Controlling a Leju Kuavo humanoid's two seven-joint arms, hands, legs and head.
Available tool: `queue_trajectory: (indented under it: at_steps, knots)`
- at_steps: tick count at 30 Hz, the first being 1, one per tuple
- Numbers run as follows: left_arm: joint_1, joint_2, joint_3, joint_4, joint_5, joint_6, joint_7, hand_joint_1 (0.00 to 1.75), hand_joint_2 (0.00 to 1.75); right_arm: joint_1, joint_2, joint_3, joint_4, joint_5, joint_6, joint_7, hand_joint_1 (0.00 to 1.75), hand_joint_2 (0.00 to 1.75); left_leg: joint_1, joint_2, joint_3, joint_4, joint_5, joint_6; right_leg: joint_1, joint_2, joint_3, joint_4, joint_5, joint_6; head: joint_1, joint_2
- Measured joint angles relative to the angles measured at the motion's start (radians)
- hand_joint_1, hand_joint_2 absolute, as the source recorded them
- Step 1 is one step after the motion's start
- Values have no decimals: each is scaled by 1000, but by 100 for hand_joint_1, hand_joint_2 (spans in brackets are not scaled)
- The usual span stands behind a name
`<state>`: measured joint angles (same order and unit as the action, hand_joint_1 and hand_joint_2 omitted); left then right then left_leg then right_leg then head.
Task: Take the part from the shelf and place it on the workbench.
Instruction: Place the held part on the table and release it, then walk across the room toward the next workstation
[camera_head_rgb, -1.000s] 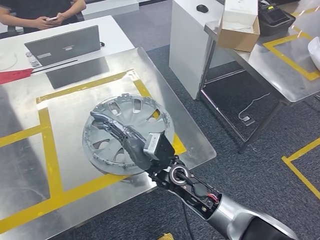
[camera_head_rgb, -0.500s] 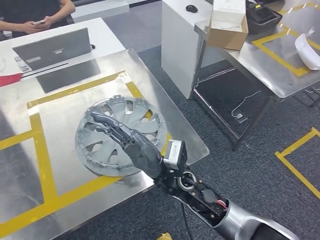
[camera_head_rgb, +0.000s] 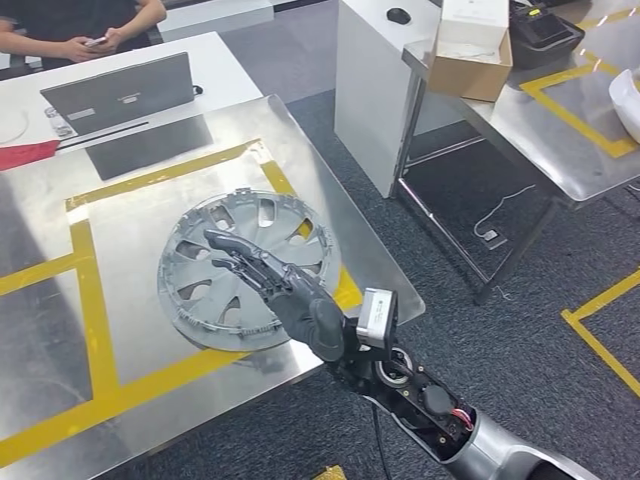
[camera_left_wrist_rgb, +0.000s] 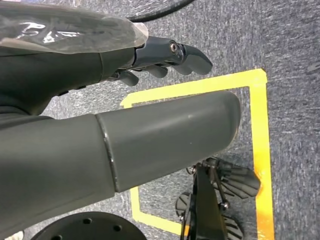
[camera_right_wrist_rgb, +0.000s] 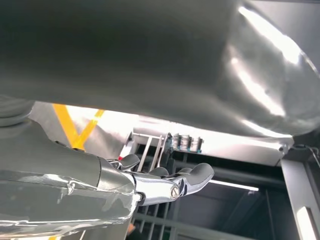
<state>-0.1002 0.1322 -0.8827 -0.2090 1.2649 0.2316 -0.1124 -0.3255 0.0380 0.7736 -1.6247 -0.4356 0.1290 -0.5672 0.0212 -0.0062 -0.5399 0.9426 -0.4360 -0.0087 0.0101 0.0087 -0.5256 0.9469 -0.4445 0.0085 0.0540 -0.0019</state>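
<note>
The part, a silver hubcap (camera_head_rgb: 198, 290), lies flat on the metal workbench (camera_head_rgb: 143, 205), inside the yellow tape frame. My right hand (camera_head_rgb: 281, 287) reaches in from the bench's near edge. Its fingers (camera_head_rgb: 226, 246) are stretched out flat over the hubcap's middle and hold nothing. In the right wrist view the same fingers (camera_right_wrist_rgb: 180, 183) are straight and apart. My left hand (camera_left_wrist_rgb: 166, 54) hangs over the carpet with its fingers extended and nothing in them.
An open laptop (camera_head_rgb: 121, 92) and a red item (camera_head_rgb: 26, 153) lie at the bench's far side, where a person (camera_head_rgb: 83, 30) stands. To the right stand a white cabinet (camera_head_rgb: 373, 90) and a second metal table (camera_head_rgb: 551, 130) with a cardboard box (camera_head_rgb: 469, 55).
My right hand has drawn back toward the bench's near edge, and its wrist now sits off the hubcap. The hubcap stays put. The camera has shifted a little.
</note>
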Motion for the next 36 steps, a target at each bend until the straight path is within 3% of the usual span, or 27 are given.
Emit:
queue_trajectory:
  at_steps: [2, 3, 6, 7, 8, 9, 11, 13, 17, 19, 21, 22, 23, 24, 25, 27, 29, 32, 33, 34, 36]
  knots:
    - [0, 0, 0, 0, 0, 0, 0, 0, 0, -1, 0, -2, -1, 0, 2, 0, 0, 0, 2, 1, -2, 5, -7, -11, -2, -1, 5, -14, 10, -13, -6, 0]
    - [0, -1, 0, 0, 0, 0, 0, 0, 0, -2, 0, -3, -2, 0, 2, -1, 0, 0, 2, 1, -12, 30, -26, -14, -3, -2, 7, -22, 16, -20, -10, 0]
    - [0, -1, 0, 0, 1, 0, 0, 0, 0, -3, 0, -4, -2, 0, 4, -1, 0, 0, 1, 1, -96, 218, -134, -16, -1, -7, 0, -29, 28, -31, -29, 0]
    - [0, -1, 0, 0, 1, 1, 0, 0, 0, -1, 0, -4, -2, 0, 5, 0, 0, 0, 1, 1, -121, 276, -156, -17, 1, -8, -3, -29, 30, -33, -33, 0]
    - [1, -1, 0, 0, 2, 1, 1, 0, 0, -1, 0, -4, -2, 0, 6, 0, 0, 0, 1, 1, -129, 301, -160, -18, 2, -8, -7, -28, 32, -34, -35, 0]
    - [1, -1, 0, 0, 2, 1, 1, 0, 0, 0, 0, -5, -1, 0, 7, 0, 0, 0, 1, 1, -117, 284, -144, -18, 2, -8, -10, -27, 33, -33, -37, 0]
    - [0, 0, 0, 0, 2, 1, 1, 0, 0, 0, 0, -5, -1, 0, 9, 0, 0, 0, 3, 2, -41, 149, -81, -18, 1, -8, -15, -19, 34, -30, -39, 0]
    - [-2, 0, 0, 0, 1, 1, 1, 0, 0, -1, 0, -5, -2, 0, 10, 0, 0, 0, 3, 0, 20, 31, -39, -13, 5, -6, -22, -5, 32, -22, -40, 0]
    - [-4, -1, 0, 0, -1, 0, 1, 0, 0, -4, 0, -7, -2, 0, 12, 0, 0, 0, -2, -1, 20, 6, -21, 10, 4, -4, -36, 10, 29, -1, -29, 0]
    - [-4, -1, 0, 0, -1, 0, 1, 0, 0, -6, 0, -9, -2, 0, 12, 0, 0, 0, 0, 3, 10, 4, -10, 24, -1, -4, -60, 73, -25, 10, -24, 0]
    - [-5, 0, 0, 0, -1, 0, 1, 0, 0, -6, -1, -11, -2, 0, 12, 0, 0, 0, 0, 5, -4, 4, 0, 29, -6, -4, -106, 210, -116, 21, -16, 0]
    - [-4, 1, 0, 0, -1, 0, 1, 0, 0, -6, -1, -12, -2, 0, 12, 0, 0, 0, -1, 5, -11, 5, 5, 30, -9, -4, -124, 274, -149, 25, -12, 0]
    - [-4, 2, 0, 0, -1, 0, 1, 0, 0, -6, -2, -12, -2, 0, 12, 1, 0, 0, -2, 5, -18, 5, 9, 29, -11, -4, -129, 309, -161, 26, -10, 0]
    - [-4, 2, 0, 0, -1, 0, 1, 0, 0, -6, -3, -12, -2, 0, 12, 1, 0, 0, -2, 5, -24, 5, 14, 28, -12, -4, -114, 303, -154, 25, -8, 0]
    - [-4, 2, 0, 0, -2, 0, 1, 0, 0, -6, -3, -13, -2, 0, 12, 1, 0, 0, -2, 5, -29, 5, 18, 26, -12, -4, -79, 255, -130, 23, -4, 0]
    - [-4, 1, 0, 0, -3, -1, 1, 0, 0, -8, -4, -13, -3, 0, 12, 1, 0, 0, -3, 3, -34, 5, 26, 20, -9, -4, 24, 91, -76, 13, 2, 0]
    - [-4, 0, 0, 0, -4, -2, 1, 0, 0, -10, -4, -13, -5, 0, 12, 1, 0, 0, -2, 3, -36, 2, 37, 9, -1, -3, 79, -12, -50, 4, 5, 0]
    - [-4, 1, 0, 0, -4, -2, 1, 0, 0, -12, -4, -13, -6, 0, 12, 1, 0, 0, 2, 4, -40, -3, 50, -10, 3, -4, 73, -30, -33, -10, 6, 0]
    - [-4, 1, 0, 0, -5, -3, 1, 0, 0, -13, -4, -13, -5, 0, 12, 1, 0, 0, 2, 4, -48, 10, 35, -14, 2, -6, 68, -35, -23, -17, 4, 0]
    - [-4, 2, 0, 0, -5, -3, 1, 0, 0, -13, -4, -13, -5, 0, 12, 1, 0, 0, 2, 4, -63, 42, 3, -16, 0, -9, 61, -41, -11, -25, -3, 0]
    - [-4, 2, 0, 0, -4, -3, 1, 0, 0, -13, -4, -13, -5, -2, 13, 1, 0, 0, 2, 3, -113, 172, -93, -18, 1, -11, 38, -44, 8, -37, -19, 0]
